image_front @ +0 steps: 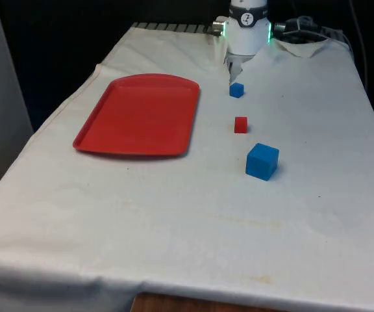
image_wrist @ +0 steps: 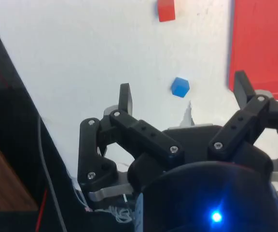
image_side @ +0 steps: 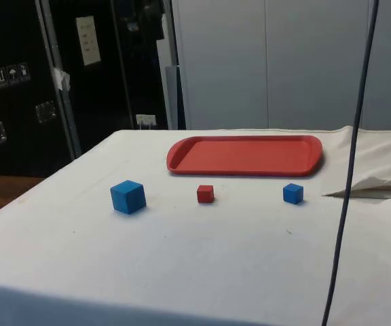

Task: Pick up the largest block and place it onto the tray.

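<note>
So the big blue block (image_front: 262,161) is just sitting on the white-clothed surface (image_front: 174,221), nearest the front edge and off to the front view's right, nothing touching it. Farther back in the same rough line there's a small red block (image_front: 240,125), and beyond that a small blue block (image_front: 236,90), each standing apart from the others with bare cloth between. The red tray (image_front: 138,116) lies flat over on the front view's left, well apart from the big block, and nothing is on it. From the side you get the three cubes in a row in front of the tray, big one at the left. The hand (image_wrist: 183,94) is up high near the far end of the surface, fingers (image_wrist: 125,98) spread wide and gripping nothing, with the small blue block showing between them way below.
</note>
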